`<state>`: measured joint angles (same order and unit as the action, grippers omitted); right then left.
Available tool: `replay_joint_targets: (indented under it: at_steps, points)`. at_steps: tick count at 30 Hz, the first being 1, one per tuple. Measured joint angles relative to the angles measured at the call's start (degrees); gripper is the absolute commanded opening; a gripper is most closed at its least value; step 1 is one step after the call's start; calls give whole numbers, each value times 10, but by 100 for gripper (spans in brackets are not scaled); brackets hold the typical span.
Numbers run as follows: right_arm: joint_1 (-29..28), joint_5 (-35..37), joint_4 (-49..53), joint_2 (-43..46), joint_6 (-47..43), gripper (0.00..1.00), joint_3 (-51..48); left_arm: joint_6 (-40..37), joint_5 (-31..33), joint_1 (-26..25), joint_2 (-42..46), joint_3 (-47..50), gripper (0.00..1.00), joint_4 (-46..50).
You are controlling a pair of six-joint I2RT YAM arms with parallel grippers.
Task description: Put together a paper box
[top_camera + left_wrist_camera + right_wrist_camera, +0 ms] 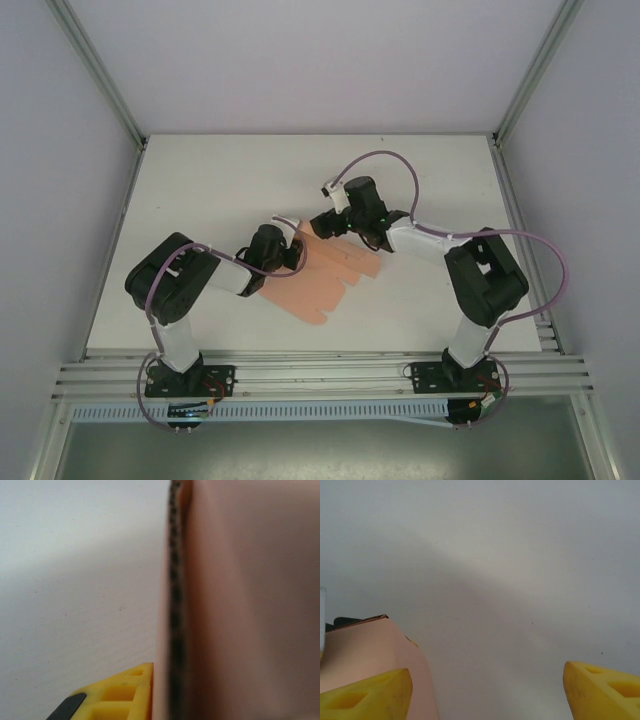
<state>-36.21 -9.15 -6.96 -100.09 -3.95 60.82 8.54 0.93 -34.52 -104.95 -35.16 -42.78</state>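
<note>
The paper box was a salmon-pink die-cut sheet lying mostly flat on the white table between the two arms. Its tabs fanned toward the near right and its far-left edge was lifted.

In the left wrist view, one yellow finger of the left gripper sat just beside a panel of card standing on edge. The card hid the other finger, so I could not tell whether those jaws pinched the panel or merely flanked it. The right gripper had its jaws spread wide with only bare table between them. A corner of the card lay by its left-hand finger, outside the gap. From above, both grippers met close together at the sheet's far edge, the arms angling in from either side.

The step looked like raising a side wall along its crease. Doing it well would likely call for a light hold close to the fold on the left, since thin card buckles if squeezed away from a crease. The right jaws would need to straddle the neighbouring flap's edge before closing. Nudging with the outside of a finger could send the loose sheet skating over the smooth table. Turning the panel slowly about the crease line, not dragging it sideways, should keep the base flat.
</note>
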Motion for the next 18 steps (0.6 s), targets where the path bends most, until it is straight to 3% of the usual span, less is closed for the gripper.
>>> replay_joint_targets:
  at_steps: [8, 15, 18]
  points:
    - [-13, 30, -20, -3, -4, 76, -9, 1, 6, 1, 2, 5, 30, 0]
    - [-25, 56, -30, -3, -19, 76, -12, 3, 7, 7, 47, 12, 33, 31]
    - [-26, 63, -31, -3, -23, 76, -12, 7, -13, 32, 74, 14, 31, 35]
